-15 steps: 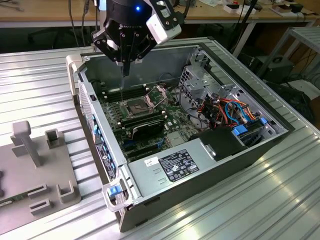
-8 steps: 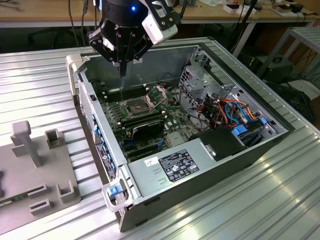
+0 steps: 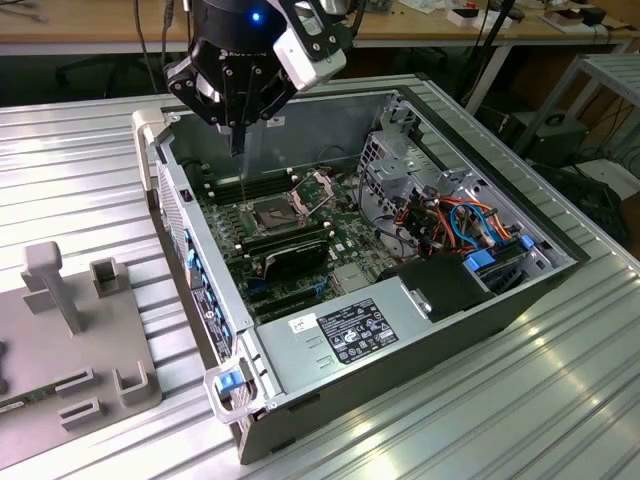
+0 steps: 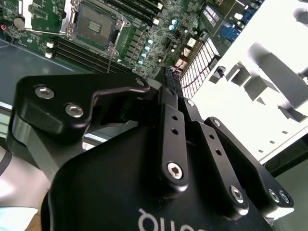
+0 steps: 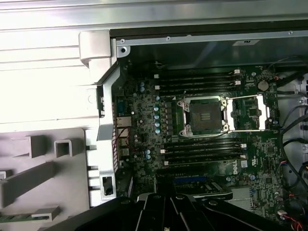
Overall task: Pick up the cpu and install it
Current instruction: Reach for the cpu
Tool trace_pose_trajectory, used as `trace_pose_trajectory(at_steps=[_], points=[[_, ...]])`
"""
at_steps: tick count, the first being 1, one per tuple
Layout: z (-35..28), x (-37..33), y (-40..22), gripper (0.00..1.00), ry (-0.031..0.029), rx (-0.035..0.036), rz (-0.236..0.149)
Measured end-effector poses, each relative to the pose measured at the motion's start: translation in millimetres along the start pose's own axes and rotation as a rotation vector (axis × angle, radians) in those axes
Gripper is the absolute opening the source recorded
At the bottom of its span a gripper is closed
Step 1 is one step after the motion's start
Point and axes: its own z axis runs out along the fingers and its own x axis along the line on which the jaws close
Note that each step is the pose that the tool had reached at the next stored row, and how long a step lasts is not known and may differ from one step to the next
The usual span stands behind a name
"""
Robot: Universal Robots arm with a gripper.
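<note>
Robotics lab or test workshop, by look of it. Ribbed aluminium table [image 3: 80, 150] carries open desktop computer case [image 3: 330, 400], green motherboard [image 3: 350, 240] exposed. Grey slotted fixture block [image 3: 70, 330] sits beside case. Black robot arm [image 3: 250, 50] hangs over case. Wooden workbenches [image 3: 100, 25] stand behind, metal rack [image 3: 610, 75] at exterior view's right.

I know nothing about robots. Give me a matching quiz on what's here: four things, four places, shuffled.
1 dark square socket with metal frame
2 hinged silver metal bracket
3 black robot gripper
4 grey plastic holder block

A above the open computer case
B on the ribbed metal table
C flipped open beside the socket
D between rows of long black memory slots

Pairs: 1-D, 2-C, 3-A, 4-B
</note>
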Motion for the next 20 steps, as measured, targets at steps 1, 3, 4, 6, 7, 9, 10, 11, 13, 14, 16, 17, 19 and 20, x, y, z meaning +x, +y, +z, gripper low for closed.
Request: trace_pose_trajectory(at_steps=[1, 3, 4, 6, 7, 9, 10, 11, 13, 14, 16, 17, 19, 20], points=[[-0.1, 1.1, -0.1, 0.11, 0.0001, 0.0001, 0.000], [-0.1, 3.4, -0.3, 0.11, 0.0000, 0.0001, 0.000], [-0.2, 5.7, -0.5, 0.11, 0.0000, 0.0001, 0.000], [-0.3, 9.5, -0.7, 0.11, 0.0000, 0.0000, 0.000], [-0.2, 9.9, -0.7, 0.11, -0.0001, -0.0001, 0.000], [-0.3, 10.2, -0.8, 0.11, 0.0000, 0.0000, 0.000], [-0.3, 10.3, -0.8, 0.11, 0.0000, 0.0000, 0.000], [-0.3, 10.5, -0.8, 0.11, 0.0000, 0.0000, 0.000], [-0.3, 10.8, -0.8, 0.11, 0.0000, 0.0000, 0.000], [-0.3, 11.1, -0.8, 0.11, 0.0000, 0.0000, 0.000], [-0.3, 11.3, -0.8, 0.11, 0.0001, 0.0001, 0.000], [-0.3, 12.1, -0.9, 0.11, 0.0000, 0.0000, 0.000], [-0.4, 13.7, -1.0, 0.11, 0.0000, 0.0001, 0.000], [-0.4, 14.3, -1.1, 0.11, 0.0000, 0.0000, 0.000]])
